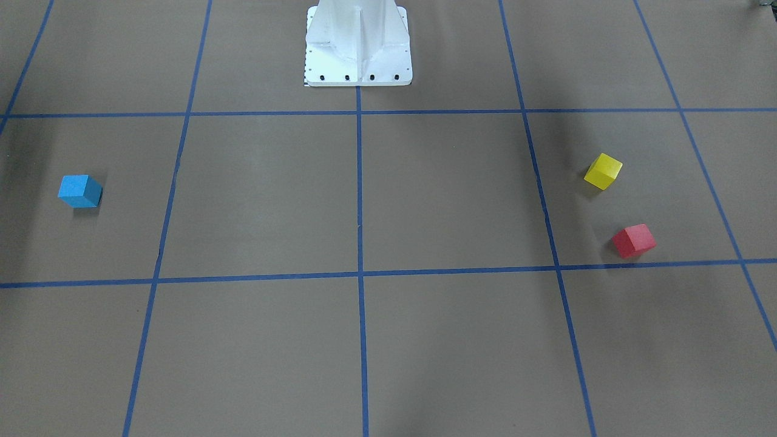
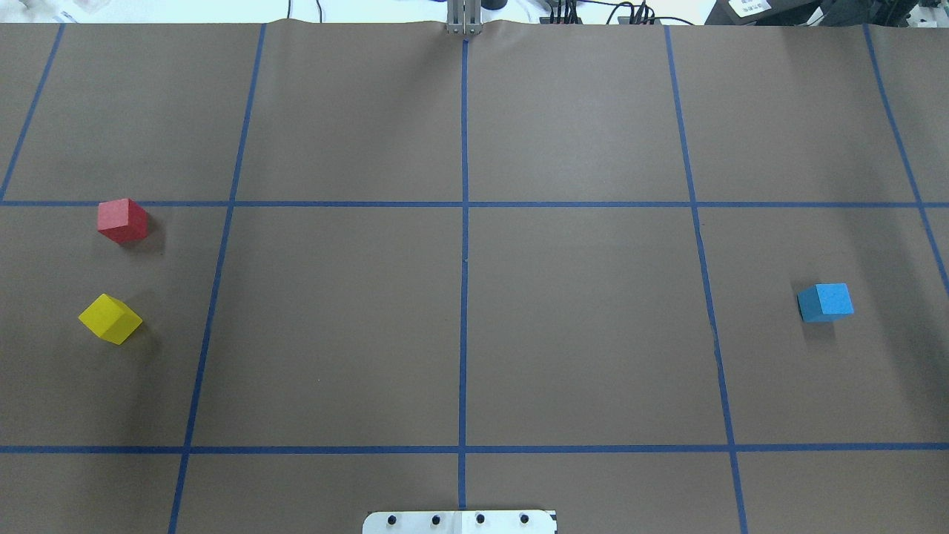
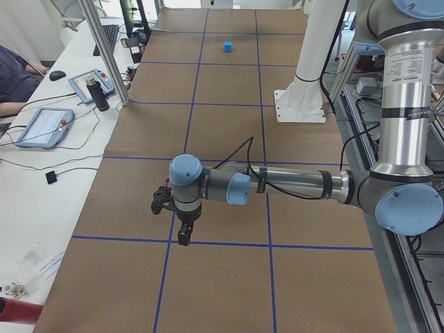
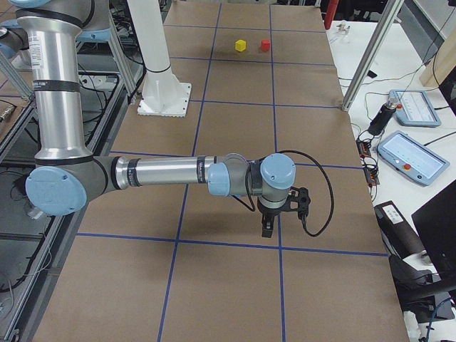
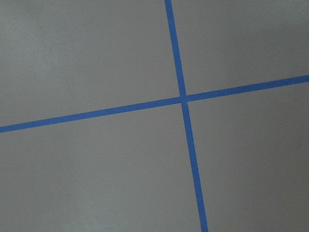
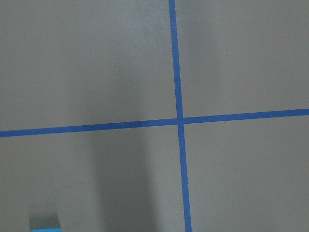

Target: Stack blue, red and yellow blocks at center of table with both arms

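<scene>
The blue block (image 2: 825, 302) sits alone on the table's right side; it also shows in the front view (image 1: 81, 190) and at the bottom-left edge of the right wrist view (image 6: 46, 229). The red block (image 2: 122, 219) and the yellow block (image 2: 110, 318) sit apart on the left side, yellow nearer the robot. The table's center is bare. My left gripper (image 3: 182, 232) shows only in the exterior left view and my right gripper (image 4: 268, 226) only in the exterior right view. Both point down over the table's ends. I cannot tell whether they are open or shut.
The white robot base (image 2: 460, 521) stands at the near middle edge. Blue tape lines (image 2: 464, 259) mark a grid on the brown table. Metal posts (image 4: 370, 57) and desks with tablets (image 3: 45, 125) flank the far long edge.
</scene>
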You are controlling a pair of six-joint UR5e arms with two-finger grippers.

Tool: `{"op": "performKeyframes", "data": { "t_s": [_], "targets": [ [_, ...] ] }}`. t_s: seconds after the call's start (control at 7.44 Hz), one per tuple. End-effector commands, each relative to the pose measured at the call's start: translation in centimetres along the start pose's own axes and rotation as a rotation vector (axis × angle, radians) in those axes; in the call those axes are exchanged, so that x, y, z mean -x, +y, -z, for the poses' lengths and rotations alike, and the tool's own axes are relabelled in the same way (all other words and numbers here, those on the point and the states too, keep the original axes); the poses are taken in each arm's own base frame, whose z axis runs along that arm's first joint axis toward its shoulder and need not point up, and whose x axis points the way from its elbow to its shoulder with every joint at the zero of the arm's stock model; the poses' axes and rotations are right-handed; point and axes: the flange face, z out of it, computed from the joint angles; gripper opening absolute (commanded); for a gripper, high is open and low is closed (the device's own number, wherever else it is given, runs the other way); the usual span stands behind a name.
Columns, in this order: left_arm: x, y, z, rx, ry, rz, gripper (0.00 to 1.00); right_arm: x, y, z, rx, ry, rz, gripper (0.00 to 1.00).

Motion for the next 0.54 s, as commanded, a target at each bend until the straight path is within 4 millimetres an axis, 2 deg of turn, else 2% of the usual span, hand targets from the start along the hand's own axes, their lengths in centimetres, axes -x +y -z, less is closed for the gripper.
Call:
{"op": "performKeyframes", "data": {
  "t_s": [0.0,0.27,0.4],
  "targets": [
    [0.04,0.03,-0.03,0.001,-0.002,-0.001,1.0,-0.42,0.34,-0.24,0.002,0.006,0.005,0.99],
    [0.0,0.0,0.04,-0.002,-0.003,-0.004,1.0,-0.68,0.54,-0.44,0.006,0.008,-0.001,0.99],
    [-0.25,-0.03,0.35,-0.009,-0.003,-0.013,1.0,-0.07,0.39,0.07,-0.005,0.003,-0.001,0.99]
  ]
}}
